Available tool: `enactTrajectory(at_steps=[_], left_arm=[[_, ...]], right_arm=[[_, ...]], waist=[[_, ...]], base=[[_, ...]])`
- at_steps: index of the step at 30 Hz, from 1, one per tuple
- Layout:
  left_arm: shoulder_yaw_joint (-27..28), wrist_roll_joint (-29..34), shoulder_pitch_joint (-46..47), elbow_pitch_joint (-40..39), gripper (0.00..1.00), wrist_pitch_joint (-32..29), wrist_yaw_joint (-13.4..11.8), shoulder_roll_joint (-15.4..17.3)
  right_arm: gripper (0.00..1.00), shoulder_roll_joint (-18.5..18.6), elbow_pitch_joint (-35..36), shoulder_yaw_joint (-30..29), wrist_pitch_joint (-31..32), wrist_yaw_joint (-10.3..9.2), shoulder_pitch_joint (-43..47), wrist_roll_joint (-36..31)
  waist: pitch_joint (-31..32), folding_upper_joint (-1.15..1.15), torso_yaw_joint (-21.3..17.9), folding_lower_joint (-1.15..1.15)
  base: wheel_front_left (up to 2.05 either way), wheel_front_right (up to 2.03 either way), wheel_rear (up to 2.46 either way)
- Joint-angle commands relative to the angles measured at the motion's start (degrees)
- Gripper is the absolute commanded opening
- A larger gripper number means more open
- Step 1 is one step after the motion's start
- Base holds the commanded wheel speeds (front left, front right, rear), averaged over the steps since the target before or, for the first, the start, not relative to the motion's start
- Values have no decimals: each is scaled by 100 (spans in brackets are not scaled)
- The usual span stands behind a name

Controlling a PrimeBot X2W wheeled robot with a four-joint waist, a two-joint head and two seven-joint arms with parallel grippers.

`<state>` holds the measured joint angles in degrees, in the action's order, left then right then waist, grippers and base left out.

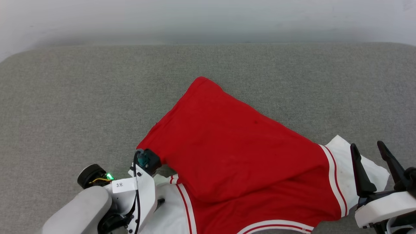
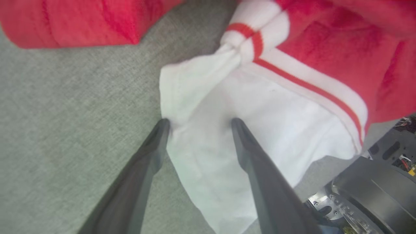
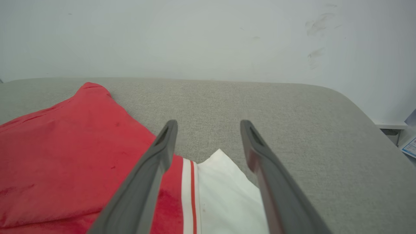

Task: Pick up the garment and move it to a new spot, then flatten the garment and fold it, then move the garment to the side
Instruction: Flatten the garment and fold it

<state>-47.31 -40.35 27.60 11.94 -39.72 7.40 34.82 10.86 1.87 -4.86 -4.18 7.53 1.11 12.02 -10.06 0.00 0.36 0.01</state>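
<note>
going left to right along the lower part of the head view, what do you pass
left forearm → white sleeve → red body of the garment → other white sleeve → right gripper

You face a grey woven surface (image 1: 65,97) with rounded corners, running back to a pale wall (image 1: 208,16). Dark scuff marks (image 3: 317,39) on that wall. Light is soft and even.
</note>
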Motion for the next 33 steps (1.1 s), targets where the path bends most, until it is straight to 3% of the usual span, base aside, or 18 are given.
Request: enactTrajectory(at_steps=[1,6,7,8,9,19,26,27,29,30,33], left_arm=[[-109,35,68,148,100,37,0,2],[-533,-185,114,761,100,243,-11,-135],[-613,-220,141,815,77,290,-11,-136],[-701,-207,197,860,29,356,-12,-111],[-797,-220,256,891,0,406,-12,-87],[-724,-291,1093,1353,0,1086,-9,216],[-660,-293,1311,2101,0,1499,-11,96],[-671,-306,1303,2184,4,1557,-11,58],[-705,-305,1292,2355,81,1695,-9,-44],[-720,-291,1297,2417,100,1777,-9,-94],[-735,-303,1371,2528,100,1969,-1,-162]], right_arm=[[100,6,-13,21,-36,-8,-104,-19],[100,25,-127,36,-73,-8,-143,17],[100,26,-141,35,-79,-8,-148,24],[100,28,-153,39,-94,-8,-152,27],[100,31,-173,45,-100,-8,-155,31],[100,101,-337,70,-184,-8,-229,102],[100,114,-478,111,-237,-8,-246,138],[100,114,-498,116,-237,-8,-254,131],[100,101,-552,118,-238,-8,-254,141],[100,95,-575,107,-248,-8,-235,149],[100,85,-649,84,-266,-8,-135,168]], waist=[[-73,0,-59,-1],[-133,0,-110,-1],[-132,0,-113,-1],[-128,0,-116,-1],[-118,0,-119,-1],[-4,0,-133,-1],[-40,0,-191,-1],[-37,0,-195,-1],[-11,0,-187,-1],[17,0,-167,-1],[122,0,-79,-1]], base=[[0,0,0],[0,0,0],[0,0,0],[0,0,0],[0,0,0],[0,0,0],[0,0,0],[0,0,0],[0,0,0],[0,0,0],[0,0,0]])
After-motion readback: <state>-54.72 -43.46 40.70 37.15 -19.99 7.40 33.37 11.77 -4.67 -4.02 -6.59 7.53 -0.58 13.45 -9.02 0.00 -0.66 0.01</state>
